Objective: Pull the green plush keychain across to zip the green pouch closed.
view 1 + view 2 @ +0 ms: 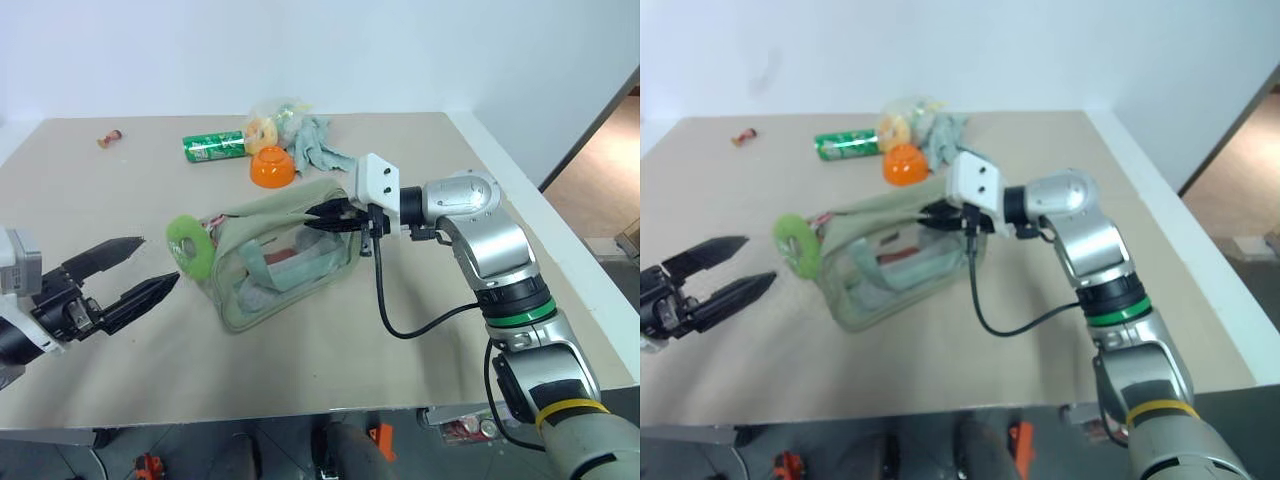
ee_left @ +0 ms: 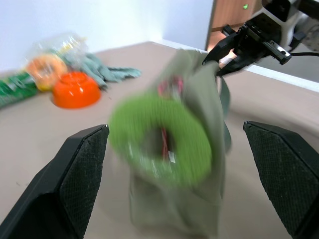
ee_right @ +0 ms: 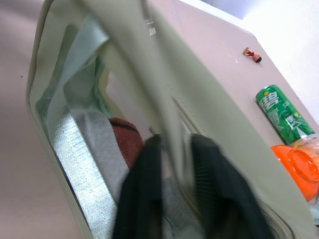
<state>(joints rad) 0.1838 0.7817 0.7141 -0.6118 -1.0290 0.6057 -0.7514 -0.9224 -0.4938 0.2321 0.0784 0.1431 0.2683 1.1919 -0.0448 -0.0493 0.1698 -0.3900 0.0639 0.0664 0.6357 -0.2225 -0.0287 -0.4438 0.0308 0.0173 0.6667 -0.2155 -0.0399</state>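
Your green pouch [image 1: 285,255] lay near the middle of the bench [image 1: 420,380], its long axis running from about 8 o'clock at the near-left end up toward 2 o'clock at the far-right end in the head views. The green plush keychain [image 1: 189,245] stood at the pouch's left end, at the 9 o'clock corner, upright with its centre hole facing your left hand [image 1: 140,268]. That hand sat just off the keychain at roughly 8 o'clock from it, released, its two black fingers spread wide and nothing between them; the left wrist view put the ring squarely between the spread fingertips but short of contact. Your right hand [image 1: 325,215] was at the opposite end, on the pouch's top edge at about 2 o'clock; its fingers straddled the fabric flap in the right wrist view, close together, but whether they gripped the cloth or were letting go could not be told. The left hand was plainly the nearer to the keychain. In my judgement any further pull would have to follow the long axis, with the far end held steady.
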